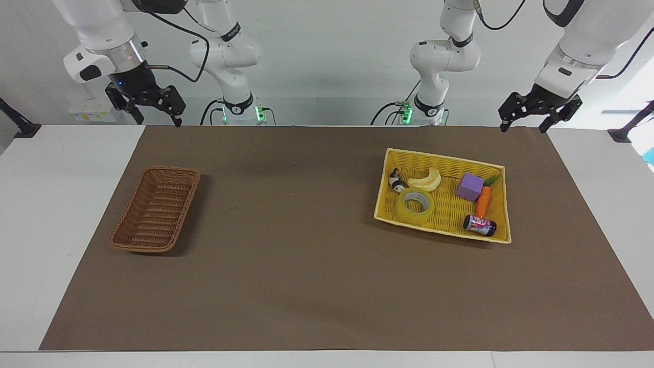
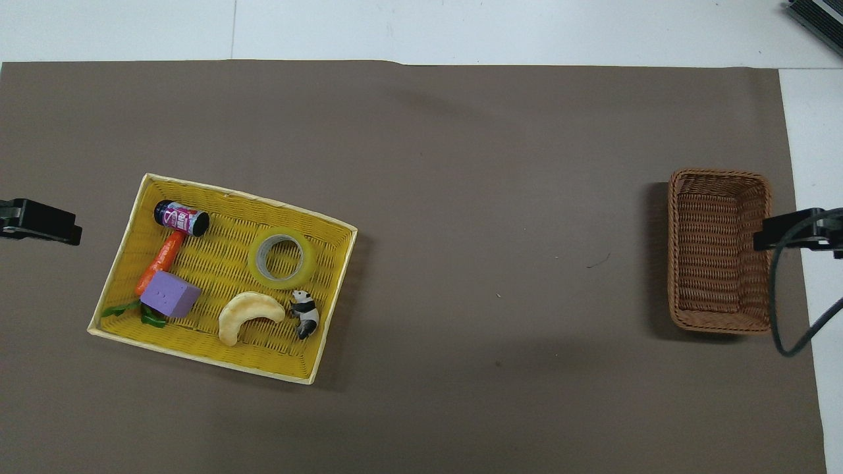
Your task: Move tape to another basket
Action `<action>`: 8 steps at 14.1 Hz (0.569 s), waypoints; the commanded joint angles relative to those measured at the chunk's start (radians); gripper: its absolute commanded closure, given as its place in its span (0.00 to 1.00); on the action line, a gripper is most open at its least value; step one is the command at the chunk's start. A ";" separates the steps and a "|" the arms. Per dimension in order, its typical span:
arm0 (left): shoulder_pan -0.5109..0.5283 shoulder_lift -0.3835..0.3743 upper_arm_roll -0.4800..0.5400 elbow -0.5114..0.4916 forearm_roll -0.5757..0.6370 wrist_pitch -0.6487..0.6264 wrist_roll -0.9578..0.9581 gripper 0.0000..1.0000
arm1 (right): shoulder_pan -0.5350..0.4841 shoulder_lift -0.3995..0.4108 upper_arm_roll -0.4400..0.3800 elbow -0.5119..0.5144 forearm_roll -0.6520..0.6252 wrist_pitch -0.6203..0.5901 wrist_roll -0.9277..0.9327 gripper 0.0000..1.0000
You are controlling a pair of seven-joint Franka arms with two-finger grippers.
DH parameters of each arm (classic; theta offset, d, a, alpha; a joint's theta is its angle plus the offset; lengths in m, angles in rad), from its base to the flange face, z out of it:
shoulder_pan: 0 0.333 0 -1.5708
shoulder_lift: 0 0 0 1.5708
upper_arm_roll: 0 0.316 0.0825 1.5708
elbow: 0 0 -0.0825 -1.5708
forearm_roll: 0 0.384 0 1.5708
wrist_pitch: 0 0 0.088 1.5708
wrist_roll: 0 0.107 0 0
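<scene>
The tape [image 1: 427, 210] [image 2: 311, 263], a translucent yellow roll with a pale core, lies flat in the bright yellow basket [image 1: 444, 156] [image 2: 250, 194] toward the left arm's end of the table. The brown wicker basket [image 1: 173, 170] [image 2: 718, 174] stands with nothing in it toward the right arm's end. My left gripper [image 1: 523, 128] [image 2: 39, 222] hangs open in the air off the yellow basket's outer end, holding nothing. High by the brown basket's outer rim, my right gripper [image 1: 157, 121] [image 2: 797, 232] is open too, with nothing in it. Both arms wait.
The yellow basket also holds a pale banana [image 2: 247, 315], a panda figure [image 2: 305, 315], a purple block [image 2: 170, 295], a carrot [image 2: 158, 263] and a small dark can [image 2: 181, 218]. A brown mat [image 1: 296, 245] covers the table between the baskets.
</scene>
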State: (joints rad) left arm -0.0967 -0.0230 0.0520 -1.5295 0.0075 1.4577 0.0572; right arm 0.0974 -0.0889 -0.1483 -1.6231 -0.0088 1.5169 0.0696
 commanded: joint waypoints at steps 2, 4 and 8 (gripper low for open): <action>-0.001 -0.005 0.002 0.006 0.009 -0.008 0.003 0.00 | -0.010 -0.015 0.004 -0.023 0.016 0.023 -0.011 0.00; 0.000 -0.006 0.003 0.006 0.009 -0.028 0.003 0.00 | -0.010 -0.015 0.004 -0.023 0.015 0.023 -0.013 0.00; 0.014 -0.012 0.003 -0.004 0.009 -0.037 0.003 0.00 | -0.010 -0.015 0.004 -0.023 0.015 0.023 -0.013 0.00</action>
State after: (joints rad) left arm -0.0889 -0.0231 0.0555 -1.5295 0.0075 1.4372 0.0571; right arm 0.0974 -0.0889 -0.1483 -1.6231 -0.0088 1.5169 0.0695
